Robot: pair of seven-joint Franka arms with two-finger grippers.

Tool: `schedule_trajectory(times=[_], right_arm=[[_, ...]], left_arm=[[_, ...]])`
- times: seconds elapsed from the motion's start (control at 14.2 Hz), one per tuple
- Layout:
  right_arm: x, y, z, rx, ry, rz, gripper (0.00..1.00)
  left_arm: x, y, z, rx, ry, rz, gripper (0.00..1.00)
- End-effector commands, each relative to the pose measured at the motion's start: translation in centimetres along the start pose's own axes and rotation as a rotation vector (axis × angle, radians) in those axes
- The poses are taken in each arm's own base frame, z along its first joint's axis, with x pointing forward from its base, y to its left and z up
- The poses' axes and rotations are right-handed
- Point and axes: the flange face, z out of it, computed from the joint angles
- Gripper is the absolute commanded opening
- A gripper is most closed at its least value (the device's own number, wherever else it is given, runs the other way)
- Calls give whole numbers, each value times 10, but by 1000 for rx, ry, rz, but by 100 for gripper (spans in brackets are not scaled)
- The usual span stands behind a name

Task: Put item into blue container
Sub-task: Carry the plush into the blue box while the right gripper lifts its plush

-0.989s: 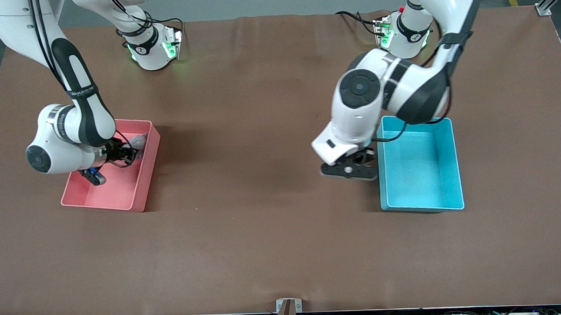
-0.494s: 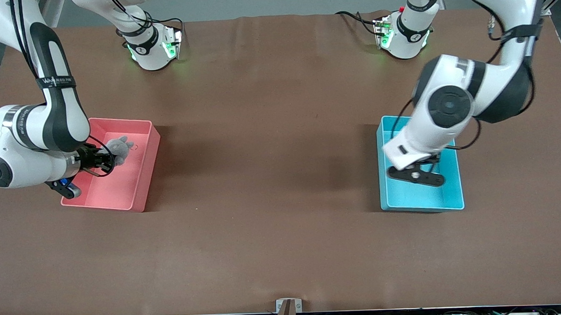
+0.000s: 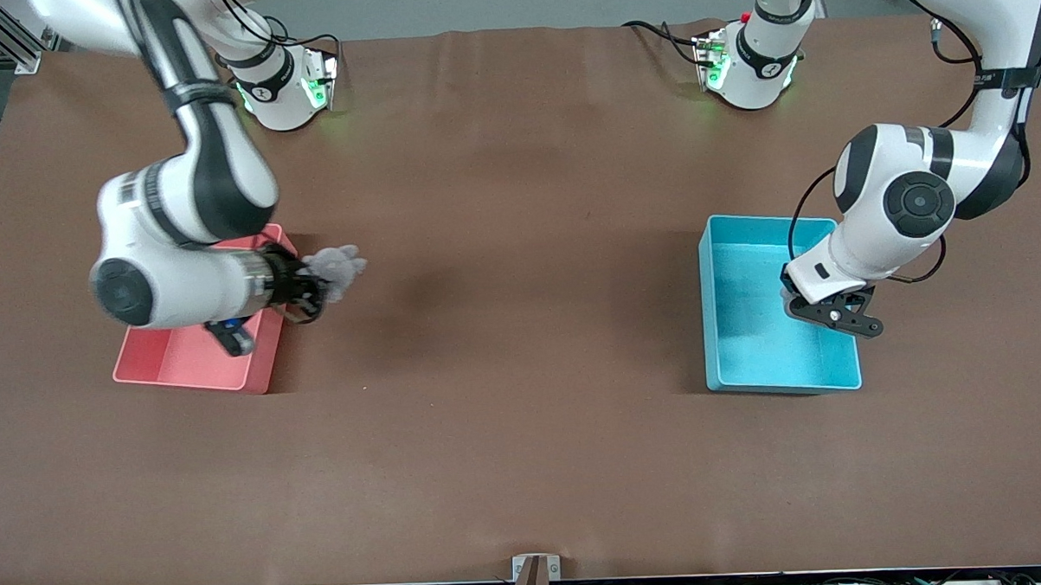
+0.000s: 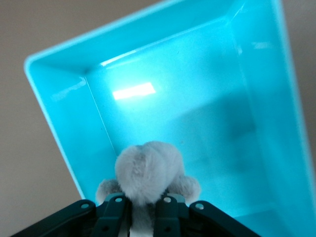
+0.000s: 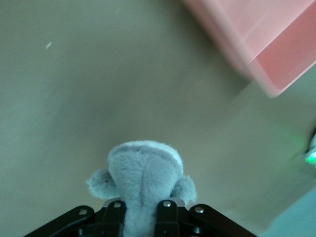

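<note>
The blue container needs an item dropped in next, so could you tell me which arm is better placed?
The left. Its claw, shut on a grey plush toy, is over the blue container. The right claw holds its plush beside the pink bin.

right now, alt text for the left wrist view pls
The left gripper, its jaws shut on a grey plush toy, hangs over the open blue container. No other item shows inside the container, and brown table runs along one side.

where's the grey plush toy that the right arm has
In the front view, the grey plush toy is held in the right gripper over the bare table just past the pink bin.
</note>
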Motion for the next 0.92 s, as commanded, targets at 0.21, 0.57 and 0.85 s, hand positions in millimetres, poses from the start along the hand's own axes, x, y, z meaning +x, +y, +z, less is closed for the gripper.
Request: schedule_trajectory(times=[0.21, 0.57, 0.85], right_arm=[[-84, -72, 73, 118, 93, 115, 1], [-119, -112, 130, 194, 139, 169, 1], [-130, -128, 163, 231, 162, 155, 1]], left_arm=[[-7, -3, 53, -44, -16, 43, 15], [-12, -5, 79, -60, -6, 46, 19], [-12, -6, 69, -54, -2, 46, 89]])
